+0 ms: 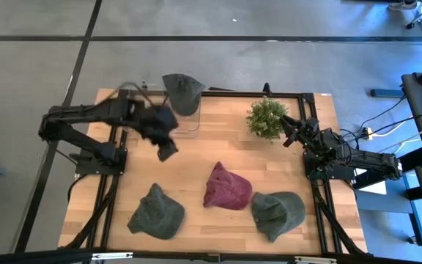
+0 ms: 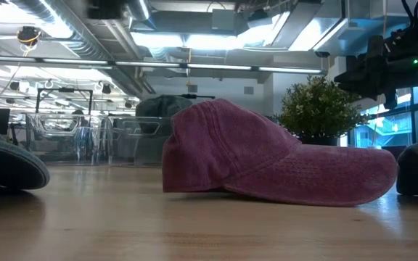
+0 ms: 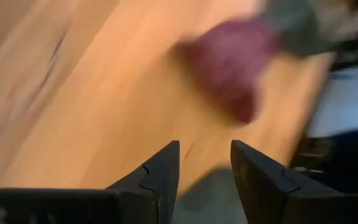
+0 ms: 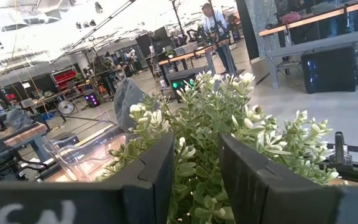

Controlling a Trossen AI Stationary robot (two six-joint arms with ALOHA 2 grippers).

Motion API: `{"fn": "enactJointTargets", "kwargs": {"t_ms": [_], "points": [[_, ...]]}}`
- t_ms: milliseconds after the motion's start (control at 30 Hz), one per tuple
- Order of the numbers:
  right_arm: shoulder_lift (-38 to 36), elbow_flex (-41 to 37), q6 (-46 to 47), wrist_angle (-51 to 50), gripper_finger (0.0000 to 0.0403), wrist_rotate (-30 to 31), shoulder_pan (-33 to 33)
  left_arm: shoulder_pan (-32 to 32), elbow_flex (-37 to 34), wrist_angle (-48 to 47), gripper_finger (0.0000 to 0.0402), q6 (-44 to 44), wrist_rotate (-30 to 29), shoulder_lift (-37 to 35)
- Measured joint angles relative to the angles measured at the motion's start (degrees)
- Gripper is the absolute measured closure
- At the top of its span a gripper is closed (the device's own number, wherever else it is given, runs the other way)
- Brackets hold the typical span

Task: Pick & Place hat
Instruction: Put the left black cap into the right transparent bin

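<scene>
Left hand (image 3: 204,171), fingers apart, empty; low view hides it behind maroon hat (image 2: 267,156).

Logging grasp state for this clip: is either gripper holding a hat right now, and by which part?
Nothing is held. The left gripper is open above the table, the right gripper open facing the plant.

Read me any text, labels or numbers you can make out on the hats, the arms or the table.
"CN" or similar: pale, cut-off characters on the right gripper's housing, right wrist view; only partly readable.
A pale mark on the left gripper's housing, left wrist view: too cut off to read.
The maroon hat, the grey hats, the plant and the table: no readable text.
</scene>
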Motion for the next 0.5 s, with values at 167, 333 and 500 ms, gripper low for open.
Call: {"fn": "enactJointTargets", "kwargs": {"t_ms": [167, 333, 500], "points": [[-0.02, 0.0, 0.09, 0.0, 0.0276, -0.09, -0.02, -15.82, -0.03, -6.62, 0.0264, -27.73, -8.45, 1.5], [-0.02, 0.0, 0.04, 0.0, 0.0276, -0.54, -0.01, -29.95, -0.03, -6.45, 0.0263, -50.81, -17.0, 4.95], [-0.02, 0.0, 0.09, 0.0, 0.0276, -0.57, -0.02, -37.94, -0.03, -7.3, 0.0265, -67.47, -19.23, 11.36]]}}
